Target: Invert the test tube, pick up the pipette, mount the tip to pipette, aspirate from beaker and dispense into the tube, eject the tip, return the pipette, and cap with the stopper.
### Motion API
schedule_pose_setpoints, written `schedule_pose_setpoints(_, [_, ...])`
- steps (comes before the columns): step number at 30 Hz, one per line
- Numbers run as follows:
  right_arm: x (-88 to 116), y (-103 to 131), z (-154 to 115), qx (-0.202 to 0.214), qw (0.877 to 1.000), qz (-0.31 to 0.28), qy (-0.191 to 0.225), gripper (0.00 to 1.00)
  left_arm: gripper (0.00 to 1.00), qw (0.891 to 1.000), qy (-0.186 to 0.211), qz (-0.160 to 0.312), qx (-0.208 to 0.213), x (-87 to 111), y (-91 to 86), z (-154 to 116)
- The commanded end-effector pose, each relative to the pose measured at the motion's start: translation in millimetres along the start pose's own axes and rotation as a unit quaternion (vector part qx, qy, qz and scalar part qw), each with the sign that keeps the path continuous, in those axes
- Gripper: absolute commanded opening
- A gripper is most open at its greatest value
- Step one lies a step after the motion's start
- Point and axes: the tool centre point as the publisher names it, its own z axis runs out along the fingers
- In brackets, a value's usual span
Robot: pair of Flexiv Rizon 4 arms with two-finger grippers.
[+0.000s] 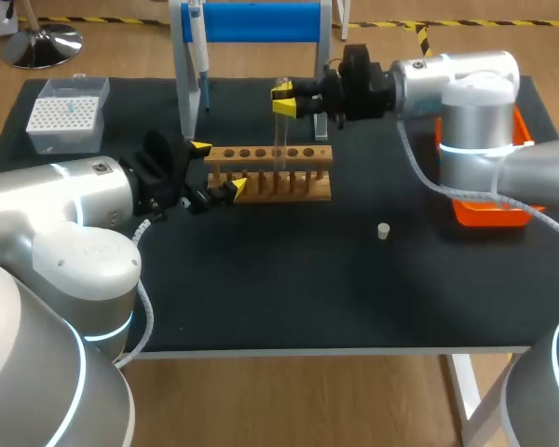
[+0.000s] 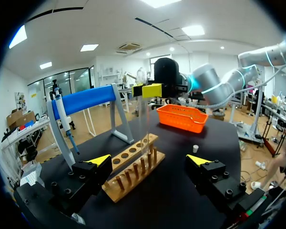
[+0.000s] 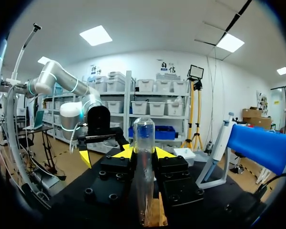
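- Black bench (image 1: 289,289) carries the whole set-up, with a wooden rack (image 1: 270,172) near its middle.
- Just above the rack's far row, the test tube (image 1: 279,130) stands upright. Its long axis is vertical and, in the right wrist view, its rounded closed end points up while its lower end hangs free above the rack.
- Clamped on the tube's upper part from two sides is the right pincer (image 1: 283,100). It reaches in level from the right, so its fingers lie across the tube's axis.
- As I judge it, the inverting step is in hand: the tube is already clear of the rack, and now needs a half-turn of the right wrist to bring the mouth uppermost. The right arm alone has it.
- At the rack's left end, the left pincer (image 1: 217,168) stands with its fingers apart, one on each side of that end. It grips nothing, and I cannot tell whether a finger touches the wood.
- Farther out, the pipette (image 1: 197,47) hangs on the blue stand (image 1: 261,20) behind the rack.
- Nearer the front edge, the stopper (image 1: 383,230) lies alone, right of the rack.
- On the far left is the tip box (image 1: 67,114), and an orange tray (image 1: 489,212) sits at the right.
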Motion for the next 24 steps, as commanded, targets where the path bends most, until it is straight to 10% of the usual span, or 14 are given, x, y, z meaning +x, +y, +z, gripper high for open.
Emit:
schedule_pose_setpoints(1, [13.8, 8.8, -8.8, 0.003, 1.0, -0.002, -0.011, 0.0, 1.0, 1.0, 0.002, 0.0, 0.002, -0.7, 1.1, -0.9])
schedule_pose_setpoints(20, [13.8, 8.8, -8.8, 0.003, 1.0, -0.002, -0.011, 0.0, 1.0, 1.0, 0.002, 0.0, 0.002, -0.7, 1.1, -0.9])
schedule_pose_setpoints(24, [15.9, 13.6, -13.0, 0.003, 0.997, 0.081, -0.017, 0.0, 1.0, 1.0, 0.002, 0.0, 0.002, -0.7, 1.1, -0.9])
